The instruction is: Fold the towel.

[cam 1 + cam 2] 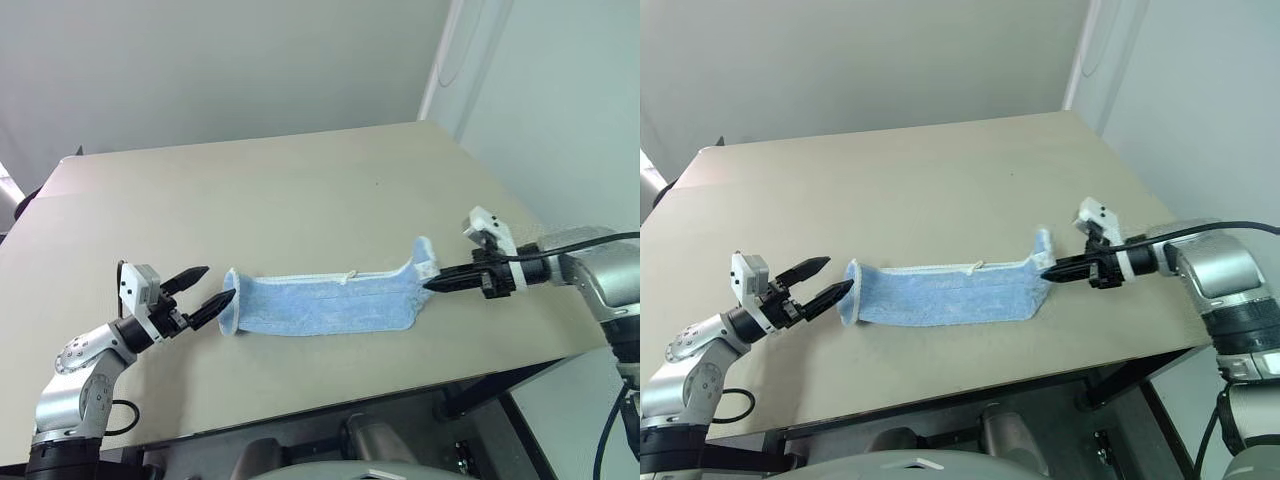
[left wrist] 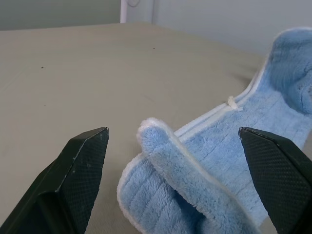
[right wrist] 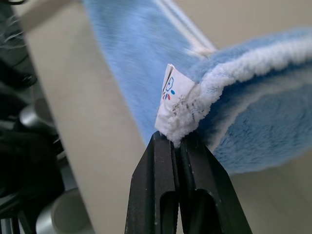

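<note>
The light-blue towel (image 1: 320,305) lies as a long folded strip across the near part of the table. Its white edging and small loop (image 1: 350,276) run along the far side. My right gripper (image 1: 432,284) is shut on the strip's right corner and holds it raised off the table. The wrist view shows that corner and the white tag (image 3: 169,88) pinched at the fingertips (image 3: 161,141). My left gripper (image 1: 218,282) is open at the strip's left end. The curled-up end (image 2: 165,161) sits just beyond its fingertips (image 2: 80,165), and I cannot tell if they touch it.
The tan table (image 1: 300,170) extends far beyond the towel to a grey wall. Its front edge (image 1: 330,400) runs just below the strip and its right edge lies under my right arm. A black cable (image 1: 580,242) trails from that arm.
</note>
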`<state>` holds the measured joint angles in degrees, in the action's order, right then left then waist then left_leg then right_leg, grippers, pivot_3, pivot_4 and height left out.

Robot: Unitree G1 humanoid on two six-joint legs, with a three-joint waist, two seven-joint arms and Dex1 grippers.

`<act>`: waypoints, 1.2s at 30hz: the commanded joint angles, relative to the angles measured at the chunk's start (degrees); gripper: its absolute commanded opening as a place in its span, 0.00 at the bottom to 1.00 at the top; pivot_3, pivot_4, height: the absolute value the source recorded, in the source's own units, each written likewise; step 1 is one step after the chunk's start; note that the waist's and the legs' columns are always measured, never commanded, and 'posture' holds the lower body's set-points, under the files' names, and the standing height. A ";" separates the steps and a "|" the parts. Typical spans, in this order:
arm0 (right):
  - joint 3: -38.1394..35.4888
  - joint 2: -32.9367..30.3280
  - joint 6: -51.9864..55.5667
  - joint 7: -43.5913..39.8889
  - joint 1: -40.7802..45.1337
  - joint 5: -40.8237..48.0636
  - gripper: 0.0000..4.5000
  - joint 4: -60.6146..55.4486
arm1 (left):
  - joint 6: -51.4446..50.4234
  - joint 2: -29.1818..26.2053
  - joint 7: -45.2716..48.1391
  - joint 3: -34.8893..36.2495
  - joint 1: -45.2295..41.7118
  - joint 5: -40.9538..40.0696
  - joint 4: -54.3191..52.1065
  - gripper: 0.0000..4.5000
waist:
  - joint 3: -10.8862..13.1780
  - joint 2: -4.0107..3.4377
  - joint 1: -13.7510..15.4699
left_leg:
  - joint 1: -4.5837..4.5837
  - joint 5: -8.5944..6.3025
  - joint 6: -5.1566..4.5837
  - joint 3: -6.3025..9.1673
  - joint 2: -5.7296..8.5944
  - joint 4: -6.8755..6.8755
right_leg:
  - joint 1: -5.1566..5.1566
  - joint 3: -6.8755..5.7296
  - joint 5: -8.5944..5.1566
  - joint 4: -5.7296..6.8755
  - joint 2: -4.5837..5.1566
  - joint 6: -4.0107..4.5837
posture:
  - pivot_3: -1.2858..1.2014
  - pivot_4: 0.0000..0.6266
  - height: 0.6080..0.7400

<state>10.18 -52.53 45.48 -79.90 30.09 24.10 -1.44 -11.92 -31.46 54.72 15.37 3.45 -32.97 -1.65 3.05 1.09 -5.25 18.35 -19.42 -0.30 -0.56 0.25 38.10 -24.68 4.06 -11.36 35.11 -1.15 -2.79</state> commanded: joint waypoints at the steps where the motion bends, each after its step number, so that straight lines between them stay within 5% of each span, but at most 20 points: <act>1: 3.21 3.65 -0.77 0.70 1.89 0.03 0.01 -3.56 | 0.65 -0.63 0.20 0.41 -1.05 0.27 -0.97 1.00 | 0.00 0.02 -0.13 | 0.01 0.00 0.00 0.00 0.00 0.00 | 0.00 0.00 0.00 0.01 0.00 0.00 | 0.52 0.00 1.00; 11: 13.13 15.44 -9.49 3.24 4.84 -8.29 0.01 5.00 | 0.69 -0.32 0.60 -1.19 -1.33 1.20 -1.41 1.00 | -0.01 0.04 -0.05 | 0.01 0.00 0.00 0.04 0.00 0.00 | -0.02 -0.03 0.03 0.04 0.01 -0.01 | 0.52 0.00 1.00; 14: 12.98 16.58 -11.82 3.45 5.27 -9.22 0.16 6.59 | 0.77 -0.36 0.66 -1.17 -0.82 1.31 -1.84 1.00 | -0.01 0.04 0.08 | 0.02 0.00 0.00 0.04 0.03 0.01 | -0.02 -0.03 0.07 0.03 0.07 -0.05 | 0.52 0.00 1.00; 19: 7.56 18.40 -10.26 3.12 5.88 -4.30 0.55 5.95 | 0.67 -0.41 0.49 -0.81 -0.11 1.15 -2.39 1.00 | -0.02 0.05 0.06 | 0.00 0.00 0.00 0.06 0.03 0.01 | -0.02 -0.04 0.06 0.07 0.08 -0.04 | 0.52 0.00 1.00; 26: -4.24 22.22 -13.53 9.19 3.92 2.44 0.55 5.97 | -0.91 -1.42 -0.16 2.35 1.21 -1.12 -3.18 1.00 | -0.05 0.09 0.58 | 0.00 0.00 0.00 0.15 0.02 0.01 | -0.02 -0.08 0.09 0.09 0.04 -0.08 | 0.52 0.00 1.00; 36: 5.24 30.28 -30.89 17.17 0.61 -13.38 0.55 24.46 | -8.79 -5.51 -0.94 4.34 4.84 -3.18 -7.77 1.00 | -0.06 0.10 1.16 | 0.01 0.00 0.00 0.12 -0.04 0.01 | -0.03 -0.07 0.07 0.11 0.01 0.00 | 0.52 0.00 1.00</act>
<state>14.43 -22.95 17.93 -63.92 30.31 13.21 21.75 -19.57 -36.15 53.85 18.84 8.38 -35.08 -7.00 2.99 1.19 -4.09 18.38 -19.42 -0.29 -0.44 0.22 38.11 -24.73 3.99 -11.29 35.21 -1.12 -2.79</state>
